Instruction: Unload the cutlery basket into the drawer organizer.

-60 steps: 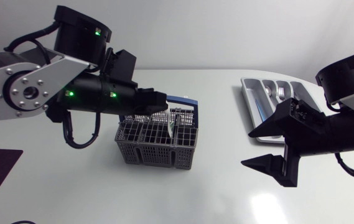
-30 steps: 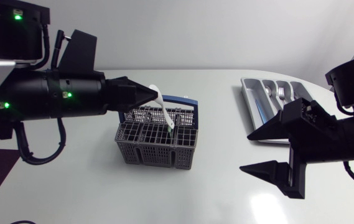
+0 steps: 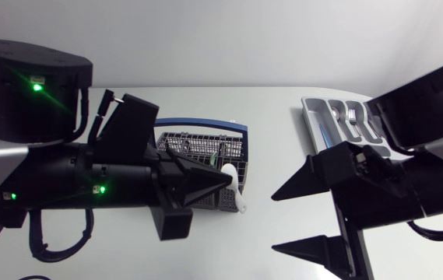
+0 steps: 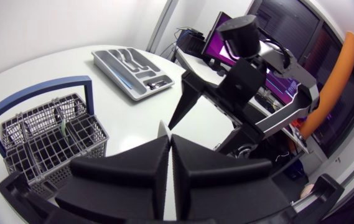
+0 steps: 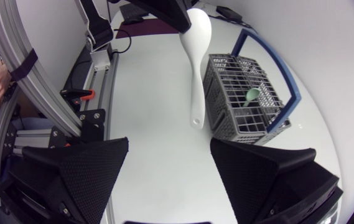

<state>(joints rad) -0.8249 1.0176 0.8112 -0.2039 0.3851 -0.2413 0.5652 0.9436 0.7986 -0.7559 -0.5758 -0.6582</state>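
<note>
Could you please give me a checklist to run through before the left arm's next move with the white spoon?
1. Left gripper shut on white spoon: ok.
2. Spoon hanging clear of basket: ok.
3. Right gripper open, nothing between its fingers: ok.
4. Free compartment in organizer for the spoon: cannot tell.
5. Basket emptied: not ok, green utensil inside.

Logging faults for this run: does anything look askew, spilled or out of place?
Only the white spoon: the left claw pinches it by its bowl, so the handle dangles in mid-air near the basket. Nothing looks spilled.
</note>
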